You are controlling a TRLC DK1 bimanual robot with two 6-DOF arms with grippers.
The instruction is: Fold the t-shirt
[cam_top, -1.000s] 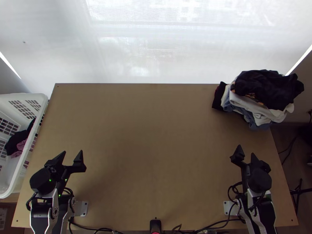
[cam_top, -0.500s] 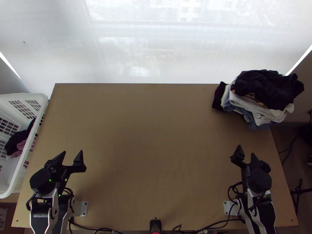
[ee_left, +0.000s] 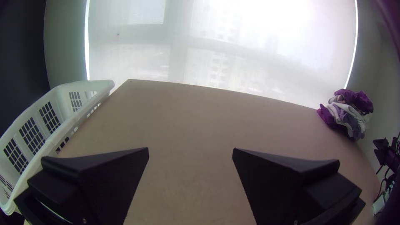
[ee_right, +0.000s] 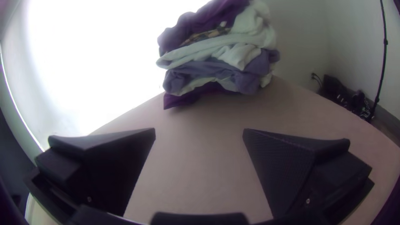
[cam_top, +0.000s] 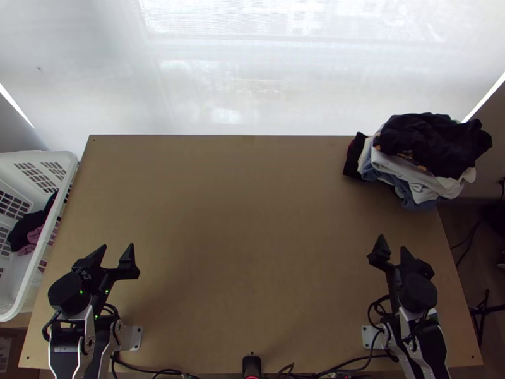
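In the top view, a stack of clothes (cam_top: 429,151) lies at the table's far right corner, a dark garment on top of white and blue ones; which one is the t-shirt I cannot tell. My left gripper (cam_top: 115,250) stands open above the near left of the table. Over the near right part, my right gripper (cam_top: 392,245) is open too, with the stack beyond it. The left wrist view shows the open left gripper (ee_left: 191,151) with nothing between its fingers. In the right wrist view, the stack (ee_right: 221,54) rises beyond my open, unloaded right gripper (ee_right: 199,131).
A white basket (cam_top: 66,158) with dark and pink cloth in it stands against the left side of the table (cam_top: 252,221). Cables run along the near edge, around a small black device (cam_top: 252,365). A pale blind hangs behind the far edge.
My right gripper has shifted slightly to the left in the top view. The left arm and the clothes have stayed in place.
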